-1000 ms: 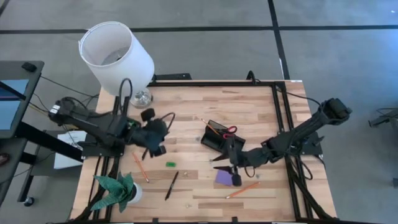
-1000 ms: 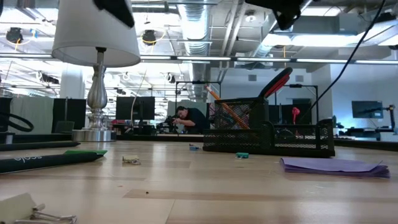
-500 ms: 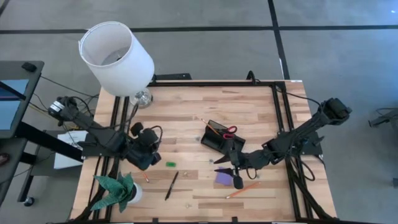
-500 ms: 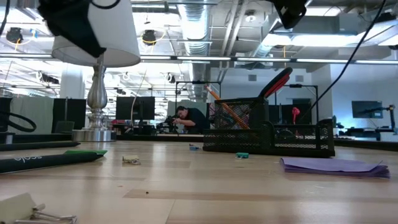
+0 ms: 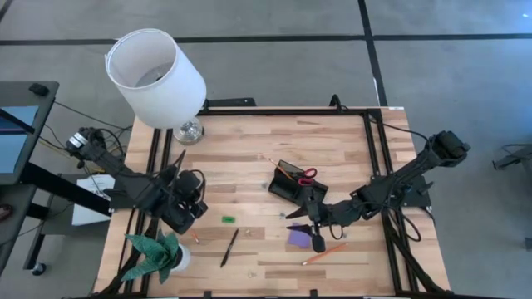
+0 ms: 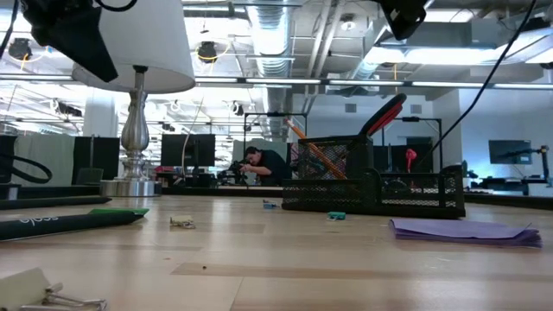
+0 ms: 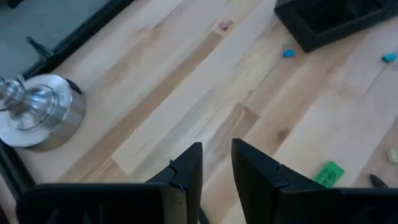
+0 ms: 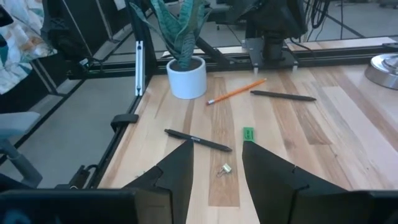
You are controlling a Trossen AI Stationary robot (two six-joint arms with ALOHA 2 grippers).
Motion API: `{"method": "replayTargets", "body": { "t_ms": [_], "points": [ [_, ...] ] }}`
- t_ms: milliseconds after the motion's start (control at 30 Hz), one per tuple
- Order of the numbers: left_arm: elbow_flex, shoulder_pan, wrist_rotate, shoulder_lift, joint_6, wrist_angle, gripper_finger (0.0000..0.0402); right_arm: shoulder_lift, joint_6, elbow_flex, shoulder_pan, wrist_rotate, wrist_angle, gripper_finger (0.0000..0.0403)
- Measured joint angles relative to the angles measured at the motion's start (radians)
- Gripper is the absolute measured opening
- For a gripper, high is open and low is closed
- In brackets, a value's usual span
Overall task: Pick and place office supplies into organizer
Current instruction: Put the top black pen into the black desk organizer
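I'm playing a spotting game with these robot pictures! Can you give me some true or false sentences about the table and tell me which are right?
1. The red-handled scissors stand in the organizer. True.
2. The purple note pad is inside the organizer. False: it lies flat on the table in front of it.
3. The left gripper is holding a pencil. False: its fingers are open and empty.
4. A small green piece lies on the table. True.
5. The lamp stands on the table's right side. False: it stands at the back left corner.

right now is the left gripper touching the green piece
Apart. The left wrist view shows the left gripper empty, bare wood between its fingertips and the green piece.
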Motion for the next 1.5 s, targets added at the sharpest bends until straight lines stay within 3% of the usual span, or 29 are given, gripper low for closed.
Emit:
{"method": "replayTargets", "body": {
  "t_ms": [200,467,700,933,1167,1500],
  "points": [
    [-0.039,-0.075,-0.005,0.005,-0.174,0.011,0.0081,0.0,0.0,0.0,0.0,0.0,0.0,0.0134],
    [-0.187,-0.134,0.076,0.005,-0.411,0.023,0.0081,0.0,0.0,0.0,0.0,0.0,0.0,0.0134],
    [-0.178,-0.098,0.057,0.004,-0.389,0.005,0.0081,0.0,0.0,0.0,0.0,0.0,0.0,0.0134],
    [-0.06,-0.059,-0.009,-0.071,-0.402,-0.232,0.0081,0.0,0.0,0.0,0.0,0.0,0.0,0.0134],
    [-0.024,0.042,0.186,-0.202,-0.281,-0.23,0.0081,0.0,0.0,0.0,0.0,0.0,0.0,0.0134],
    [-0.122,0.13,0.233,-0.233,-0.219,-0.16,0.0081,0.0,0.0,0.0,0.0,0.0,0.0,0.0134]
  ]
}}
